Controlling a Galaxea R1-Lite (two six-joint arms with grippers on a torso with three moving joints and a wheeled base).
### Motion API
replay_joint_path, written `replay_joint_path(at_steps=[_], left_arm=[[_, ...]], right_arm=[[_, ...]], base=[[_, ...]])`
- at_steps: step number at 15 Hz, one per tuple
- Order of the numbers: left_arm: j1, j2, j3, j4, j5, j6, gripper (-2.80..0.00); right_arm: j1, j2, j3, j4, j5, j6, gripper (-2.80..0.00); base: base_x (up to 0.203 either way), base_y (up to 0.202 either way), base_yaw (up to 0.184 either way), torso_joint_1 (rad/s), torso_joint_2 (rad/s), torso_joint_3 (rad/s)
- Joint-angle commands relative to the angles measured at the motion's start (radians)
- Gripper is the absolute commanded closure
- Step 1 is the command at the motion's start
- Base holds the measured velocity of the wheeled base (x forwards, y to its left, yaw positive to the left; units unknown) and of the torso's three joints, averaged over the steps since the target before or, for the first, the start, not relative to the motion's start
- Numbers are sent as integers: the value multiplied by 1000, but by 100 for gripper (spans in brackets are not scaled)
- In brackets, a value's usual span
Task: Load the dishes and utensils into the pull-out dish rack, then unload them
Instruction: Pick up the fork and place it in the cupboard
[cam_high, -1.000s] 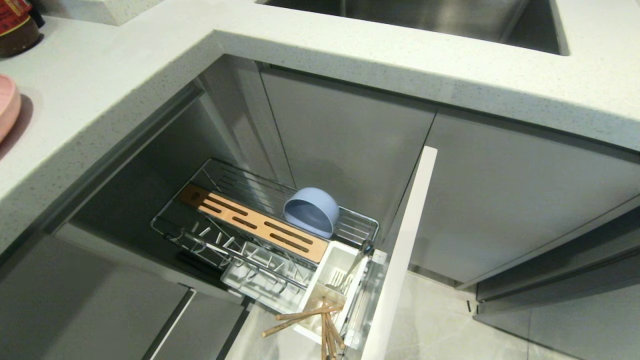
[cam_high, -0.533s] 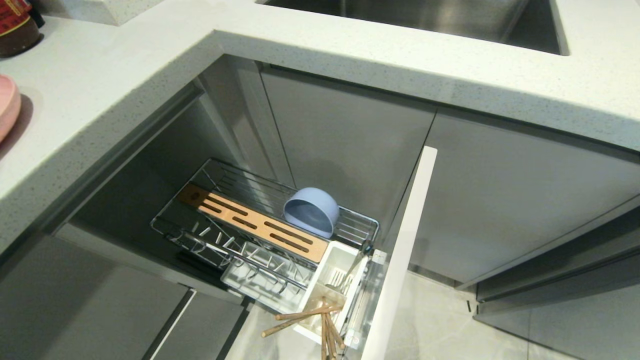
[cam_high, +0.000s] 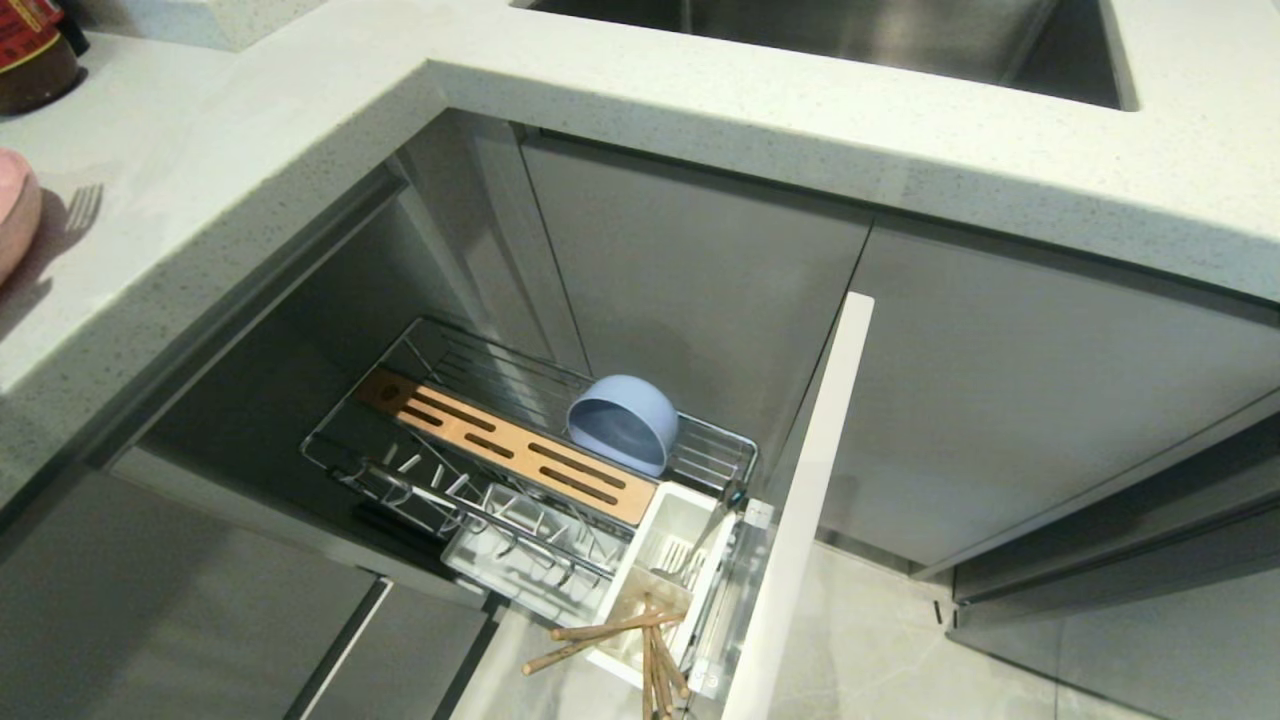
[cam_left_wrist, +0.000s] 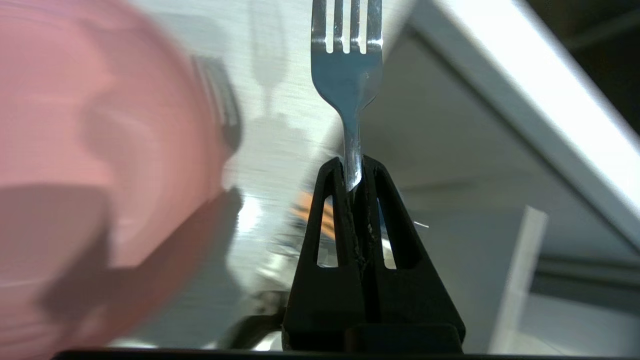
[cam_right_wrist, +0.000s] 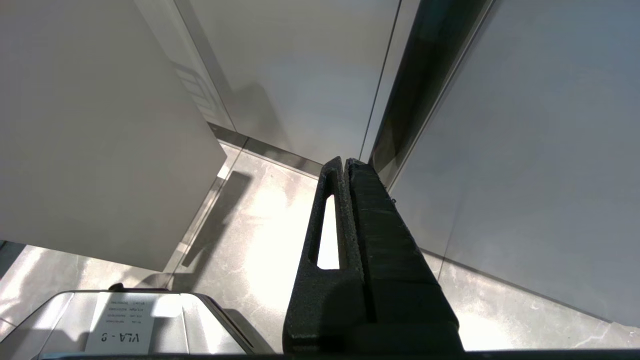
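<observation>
My left gripper clamps the fork by its handle, prongs pointing straight out past the fingertips, above the speckled white counter beside the pink plate. My right gripper hangs pressed together near the floor.

A pull-out chrome wire dish rack stands drawn out of the cabinet below a speckled pale stone countertop. A small round pale-blue plastic bowl lies tipped on its side along the rack's far side, just beside a slotted tan wooden strip. At the rack's front end, against the pale flat door front, a white plastic cutlery cup holds light-brown wooden chopsticks. A wide pink plastic plate sits on the countertop, far left.
</observation>
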Motion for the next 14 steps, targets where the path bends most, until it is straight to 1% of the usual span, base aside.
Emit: replay_joint_path(at_steps=[1, 2, 4, 5, 6, 9, 11, 12, 14], left_arm=[[-135, -54, 11, -7, -4, -53, 0], [-217, -73, 31, -18, -3, -75, 0], [-366, -102, 95, -35, -3, -93, 0], [-455, -109, 125, -52, -2, -95, 0], [-526, -112, 161, -65, -1, -95, 0], [-721, -98, 246, -83, -1, -89, 0], [-817, -49, 290, -81, -4, -91, 0], [-849, -18, 299, -79, -4, -93, 0], [-888, 47, 303, -53, -3, -101, 0]], right_arm=[[-1, 0, 0, 0, 0, -1, 0], [-1, 0, 0, 0, 0, -1, 0], [-1, 0, 0, 0, 0, -1, 0], [0, 0, 0, 0, -1, -1, 0], [0, 0, 0, 0, 0, -1, 0], [-1, 0, 0, -1, -1, -1, 0], [-1, 0, 0, 0, 0, -1, 0], [0, 0, 0, 0, -1, -1, 0], [0, 0, 0, 0, 0, -1, 0]], base=[[0, 0, 0, 0, 0, 0], [0, 0, 0, 0, 0, 0], [0, 0, 0, 0, 0, 0], [0, 0, 0, 0, 0, 0], [0, 0, 0, 0, 0, 0], [0, 0, 0, 0, 0, 0], [0, 0, 0, 0, 0, 0], [0, 0, 0, 0, 0, 0], [0, 0, 0, 0, 0, 0]])
